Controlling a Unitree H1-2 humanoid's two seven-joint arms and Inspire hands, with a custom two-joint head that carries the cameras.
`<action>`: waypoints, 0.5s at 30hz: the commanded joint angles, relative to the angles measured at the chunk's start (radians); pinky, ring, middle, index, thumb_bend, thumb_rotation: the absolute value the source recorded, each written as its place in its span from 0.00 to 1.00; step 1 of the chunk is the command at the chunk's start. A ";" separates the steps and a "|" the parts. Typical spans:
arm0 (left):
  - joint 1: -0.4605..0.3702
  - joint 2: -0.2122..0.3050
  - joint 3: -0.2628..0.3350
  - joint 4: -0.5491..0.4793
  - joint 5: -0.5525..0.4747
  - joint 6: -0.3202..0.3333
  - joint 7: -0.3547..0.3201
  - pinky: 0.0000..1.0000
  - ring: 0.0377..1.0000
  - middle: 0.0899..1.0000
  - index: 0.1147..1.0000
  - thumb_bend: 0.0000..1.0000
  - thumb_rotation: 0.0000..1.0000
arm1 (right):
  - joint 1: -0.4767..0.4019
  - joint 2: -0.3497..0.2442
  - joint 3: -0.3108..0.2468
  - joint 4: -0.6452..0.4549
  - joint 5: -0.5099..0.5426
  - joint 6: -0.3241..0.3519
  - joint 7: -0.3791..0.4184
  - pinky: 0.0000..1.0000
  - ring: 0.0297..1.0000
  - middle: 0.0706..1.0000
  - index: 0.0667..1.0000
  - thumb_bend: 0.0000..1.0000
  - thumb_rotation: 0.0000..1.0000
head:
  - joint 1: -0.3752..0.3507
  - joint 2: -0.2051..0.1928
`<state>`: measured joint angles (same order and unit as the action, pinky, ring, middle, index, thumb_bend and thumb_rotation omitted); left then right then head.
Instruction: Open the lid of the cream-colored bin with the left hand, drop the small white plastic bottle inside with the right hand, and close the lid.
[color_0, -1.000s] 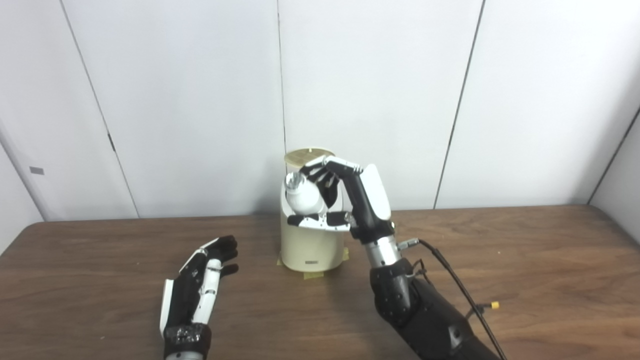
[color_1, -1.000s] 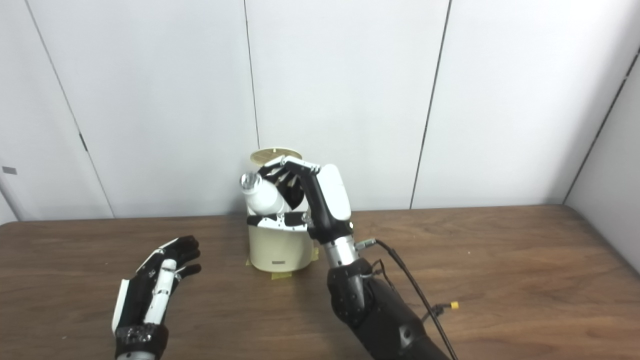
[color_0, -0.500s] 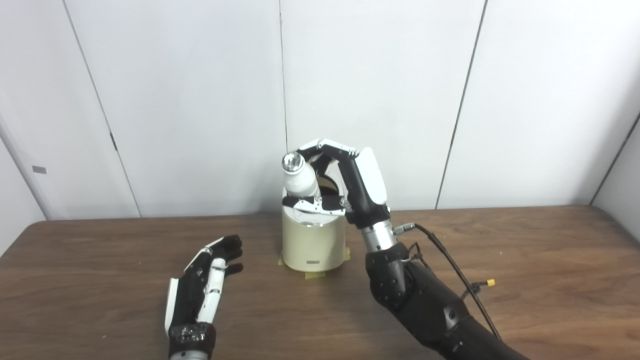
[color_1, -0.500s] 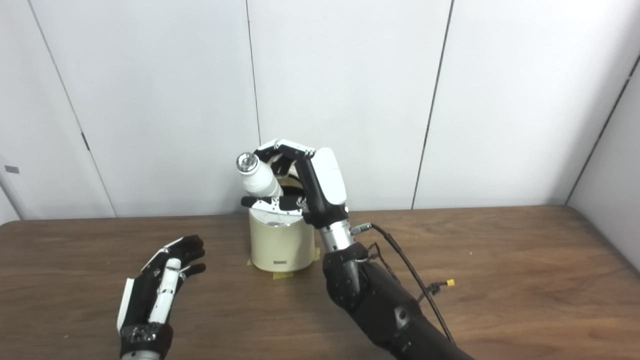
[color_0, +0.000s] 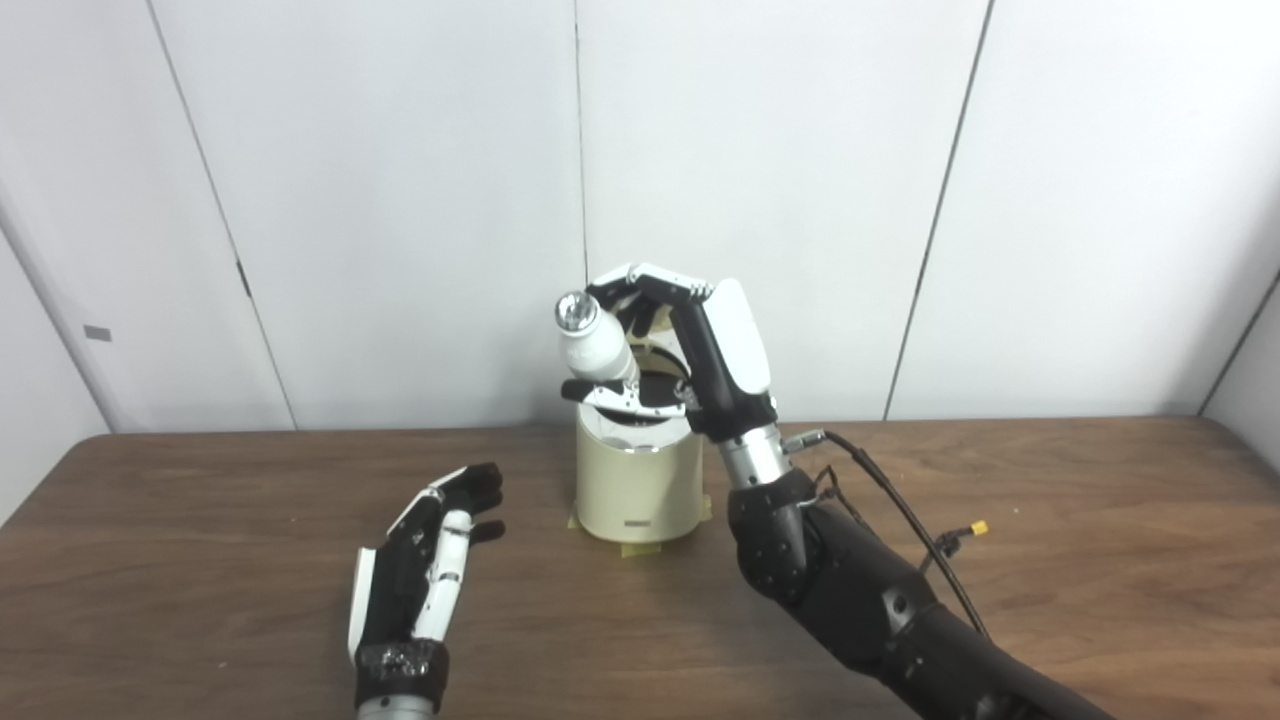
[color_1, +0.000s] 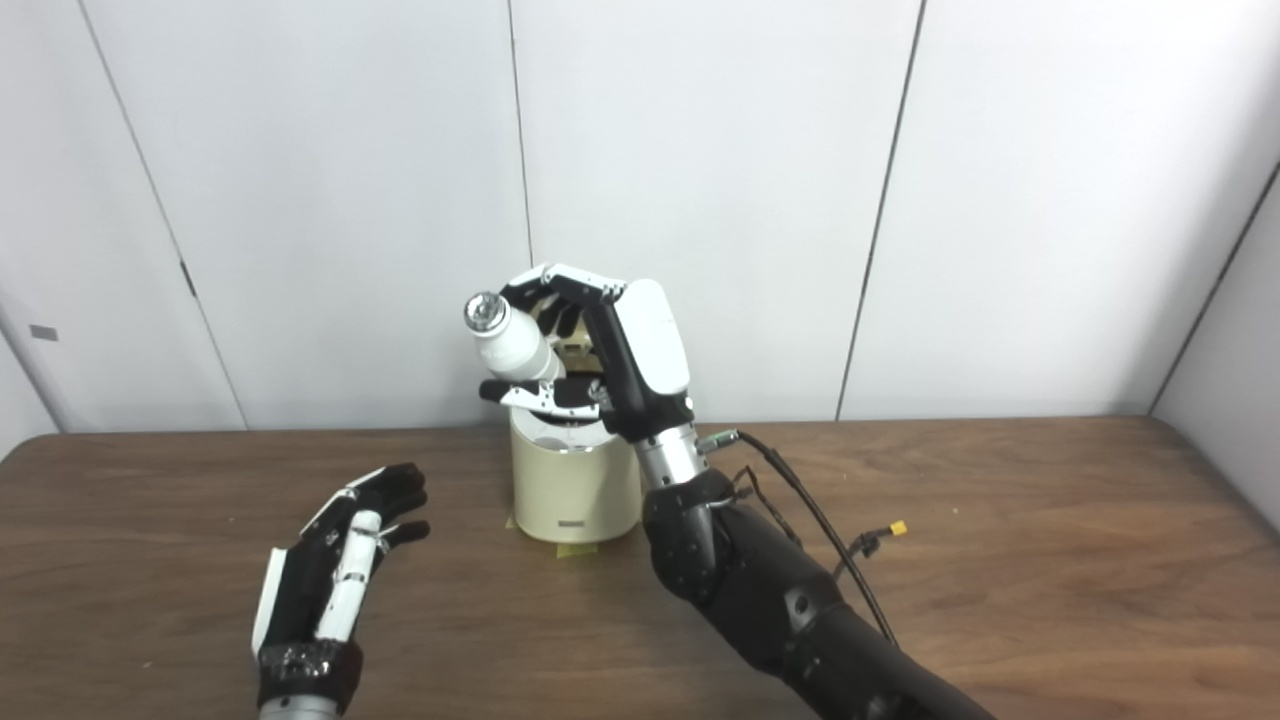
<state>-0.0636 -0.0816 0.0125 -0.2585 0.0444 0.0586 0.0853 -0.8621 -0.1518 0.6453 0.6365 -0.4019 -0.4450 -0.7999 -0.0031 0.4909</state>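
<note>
The right robot hand (color_0: 690, 350) is closed around the small white bottle (color_0: 592, 348) and holds it over the open top of the cream-colored bin (color_0: 640, 480). The bottle is tilted, with its shiny cap (color_0: 573, 311) pointing up and to the left, and its lower end is just above the rim of the bin; the thumb goes under the bottle and the other fingers curl over it from above. The lid (color_0: 668, 358) stands up at the back of the bin, and most of it is hidden behind the right robot hand, so only a small part of its edge can be seen. The inside of the bin looks dark, and I cannot tell what is in it.

The left robot hand (color_0: 425, 570) rests low over the table (color_0: 200, 560), to the left of the bin and well apart from it, with fingers partly curled and holding nothing. The bin stands on yellow tape pieces (color_0: 640, 548) on the brown wooden table. A black cable (color_0: 900, 510) with a small yellow connector (color_0: 981, 527) hangs from the right wrist. Behind the table are plain white wall panels (color_0: 400, 200).
</note>
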 joint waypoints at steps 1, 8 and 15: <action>-0.022 -0.008 -0.007 -0.037 0.012 -0.016 0.006 0.70 0.77 0.74 0.69 0.22 0.67 | -0.067 -0.008 0.004 0.000 0.004 -0.025 -0.033 0.25 0.35 0.46 0.51 0.51 0.00 | 0.000 0.002; -0.017 -0.007 -0.005 -0.051 0.009 -0.006 0.004 0.70 0.77 0.74 0.69 0.22 0.67 | -0.056 -0.011 0.021 0.018 0.006 -0.025 -0.045 0.23 0.39 0.44 0.49 0.51 0.00 | -0.003 0.009; -0.014 -0.003 -0.006 -0.052 0.012 -0.009 0.000 0.71 0.77 0.74 0.69 0.23 0.68 | -0.042 -0.017 0.029 0.037 -0.006 -0.025 -0.064 0.25 0.35 0.46 0.51 0.51 0.00 | -0.004 0.013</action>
<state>-0.0584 -0.0810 0.0124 -0.2662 0.0465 0.0609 0.0829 -0.8615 -0.1590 0.6783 0.6825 -0.4070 -0.4450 -0.8388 -0.0061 0.5031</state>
